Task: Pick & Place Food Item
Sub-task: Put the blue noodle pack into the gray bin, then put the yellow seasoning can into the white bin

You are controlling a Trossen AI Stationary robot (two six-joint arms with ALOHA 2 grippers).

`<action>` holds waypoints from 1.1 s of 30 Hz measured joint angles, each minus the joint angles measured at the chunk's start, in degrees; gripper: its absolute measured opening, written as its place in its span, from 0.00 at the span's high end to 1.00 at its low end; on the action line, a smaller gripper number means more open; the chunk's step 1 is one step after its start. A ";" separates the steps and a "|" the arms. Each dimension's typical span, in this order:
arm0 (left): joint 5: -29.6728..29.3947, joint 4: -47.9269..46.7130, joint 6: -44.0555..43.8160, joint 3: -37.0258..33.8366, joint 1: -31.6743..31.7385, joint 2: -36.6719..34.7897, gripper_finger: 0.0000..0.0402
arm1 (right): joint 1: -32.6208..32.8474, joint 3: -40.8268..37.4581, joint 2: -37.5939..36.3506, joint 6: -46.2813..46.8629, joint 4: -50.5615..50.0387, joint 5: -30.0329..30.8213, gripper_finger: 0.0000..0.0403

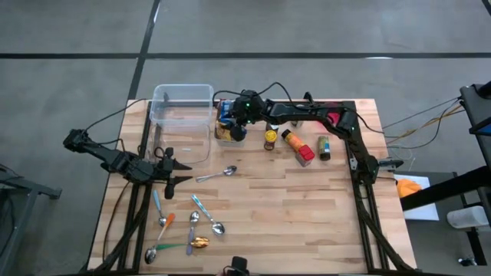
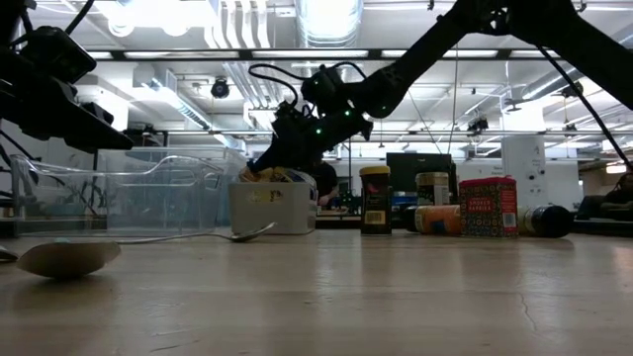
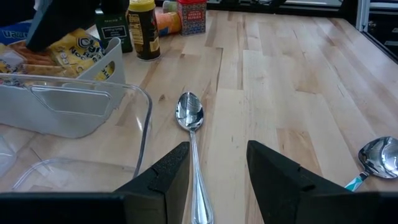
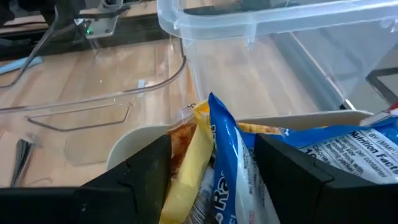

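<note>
A small white bin (image 1: 224,138) near the table's far edge holds standing food packets: a blue one (image 4: 227,155) and a yellow one (image 4: 193,162). My right gripper (image 4: 211,168) reaches in from the right, slanting down over the bin (image 2: 272,208). It is open, with one finger on each side of the packets' upper edges. My left gripper (image 1: 178,169) waits open at the table's left, above the handle of a metal spoon (image 3: 190,115). My right gripper has its fingers (image 4: 143,174) on either side of the tops of the blue and yellow packets, which stand upright in the bin. I cannot tell whether the fingers touch them.
A clear plastic container (image 1: 182,115) stands just left of the bin. Spice bottles (image 1: 270,139) and a red-capped one (image 1: 298,147) lie to the bin's right. Several spoons (image 1: 192,226) lie at the near left, with bare wood at the near right.
</note>
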 joint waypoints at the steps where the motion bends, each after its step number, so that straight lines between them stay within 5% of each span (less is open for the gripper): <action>1: 0.02 0.00 0.00 0.00 -0.01 0.00 0.59 | 0.00 0.16 0.00 0.05 -0.19 0.00 0.44; 21: 0.01 0.00 0.00 -0.01 0.00 0.00 0.59 | 0.07 0.51 0.59 0.70 0.54 -0.22 0.44; 33: 0.01 0.00 0.00 -0.01 -0.01 0.00 0.59 | 0.55 0.55 -5.35 -1.02 -0.98 -0.11 0.44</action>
